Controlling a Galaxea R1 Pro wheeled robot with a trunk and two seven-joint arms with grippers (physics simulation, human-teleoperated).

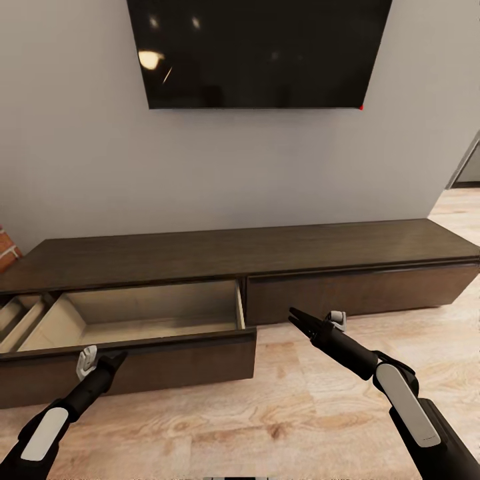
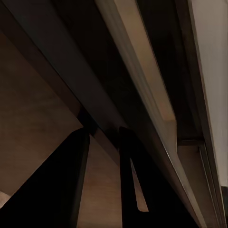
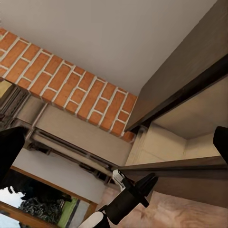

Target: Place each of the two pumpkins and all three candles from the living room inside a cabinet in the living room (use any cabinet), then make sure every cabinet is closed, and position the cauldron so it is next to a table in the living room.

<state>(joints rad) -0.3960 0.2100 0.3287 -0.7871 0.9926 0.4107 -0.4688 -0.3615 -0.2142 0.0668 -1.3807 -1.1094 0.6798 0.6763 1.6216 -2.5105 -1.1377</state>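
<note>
1. I take the step in hand to be closing the pulled-out drawer (image 1: 143,317) of the cabinet (image 1: 267,250); its pale inside looks bare, with no pumpkin or candle in it that I can see.
2. My left gripper (image 1: 115,360) sits right at the dark drawer front (image 1: 167,363), just at its top edge. In the left wrist view the two dark fingers (image 2: 130,180) stand slightly apart with nothing between them, pressed close to the front.
3. To do it well, I would push square into the front, straight toward the wall, keeping the fingertips below the lip so they do not slip into the compartment, and keep the push even so the drawer does not jam.
4. My right gripper (image 1: 301,320) hangs free over the wood floor (image 1: 300,400) in front of the shut right-hand front (image 1: 360,290), holding nothing; its tips stand wide apart.
5. Count: one cabinet, two fronts in plain view, one open and one shut, plus a further divided open compartment (image 1: 20,320) at the left edge. One dark screen (image 1: 260,50) on the wall above.
</note>
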